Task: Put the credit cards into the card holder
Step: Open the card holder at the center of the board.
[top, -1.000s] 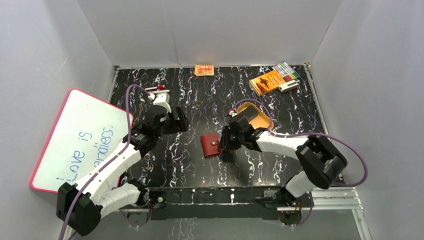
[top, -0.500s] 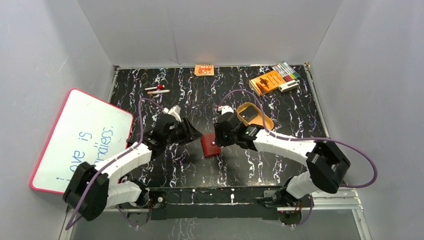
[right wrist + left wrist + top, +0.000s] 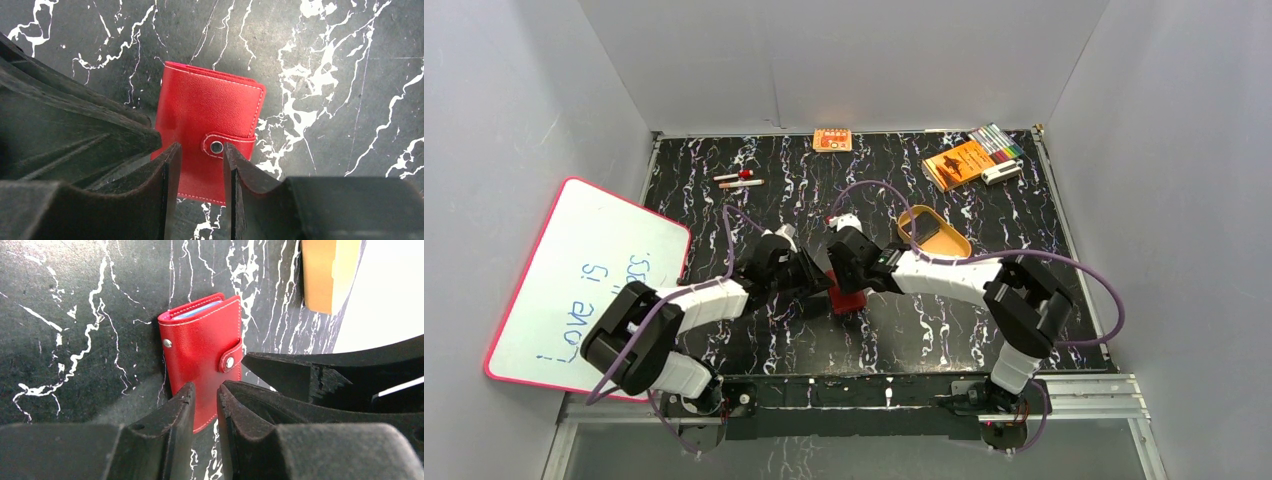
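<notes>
The card holder (image 3: pixel 851 299) is a red wallet lying shut on the black marbled table, its snap tab fastened (image 3: pixel 229 361). A pale blue sleeve edge shows at its far end. My left gripper (image 3: pixel 812 276) comes in from the left, its jaws (image 3: pixel 205 394) a narrow gap apart over the wallet's near edge, with nothing between them. My right gripper (image 3: pixel 842 268) reaches from the right, and its jaws (image 3: pixel 201 150) stand apart right by the snap (image 3: pixel 216 147). The two grippers' fingers nearly touch. One dark credit card (image 3: pixel 925 229) lies in the tan tray (image 3: pixel 952 243).
A whiteboard (image 3: pixel 574 285) leans at the left edge. An orange booklet (image 3: pixel 957 163), markers (image 3: pixel 996 139) and a white item (image 3: pixel 1002 172) sit at the back right. A small orange box (image 3: pixel 832 140) is at the back centre, with pens (image 3: pixel 739 180) at the back left.
Both arms have swung in over the wallet, the left from the back left, the right from beside the tray. The left jaws have narrowed from wide open; the right jaws have widened slightly.
</notes>
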Motion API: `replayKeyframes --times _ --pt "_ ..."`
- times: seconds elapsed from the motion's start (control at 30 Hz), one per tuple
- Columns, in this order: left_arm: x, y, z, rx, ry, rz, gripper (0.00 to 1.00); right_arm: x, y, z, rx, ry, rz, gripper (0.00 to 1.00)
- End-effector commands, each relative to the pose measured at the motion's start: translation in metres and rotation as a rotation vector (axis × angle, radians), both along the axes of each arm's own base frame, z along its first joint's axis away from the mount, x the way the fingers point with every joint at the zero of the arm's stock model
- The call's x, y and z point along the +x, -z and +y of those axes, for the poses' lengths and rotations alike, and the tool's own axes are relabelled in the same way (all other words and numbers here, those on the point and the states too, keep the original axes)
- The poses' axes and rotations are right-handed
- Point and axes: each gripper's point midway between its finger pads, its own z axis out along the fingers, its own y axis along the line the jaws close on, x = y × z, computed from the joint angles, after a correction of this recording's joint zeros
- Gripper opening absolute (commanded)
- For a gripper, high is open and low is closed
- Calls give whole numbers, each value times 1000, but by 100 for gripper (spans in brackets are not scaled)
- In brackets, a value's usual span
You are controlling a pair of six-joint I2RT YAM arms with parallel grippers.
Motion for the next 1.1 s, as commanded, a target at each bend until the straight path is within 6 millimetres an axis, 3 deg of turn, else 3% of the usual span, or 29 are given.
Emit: replayKeyframes --times 0.0,0.37,0.53,0.77,1.07 --pt "8 -2 -9 -23 5 -16 19 13 -7 3 -45 33 -45 44" --pt "3 29 -5 21 -4 51 16 13 0 0 -116 38 -52 45" --pt "0 33 0 37 -12 60 15 13 2 -7 -165 50 -66 45" --pt "3 19 -1 23 -15 28 16 11 0 -14 -200 55 -83 44" --pt "10 -28 -8 -54 -1 -70 30 3 -29 -6 -92 56 -84 48"
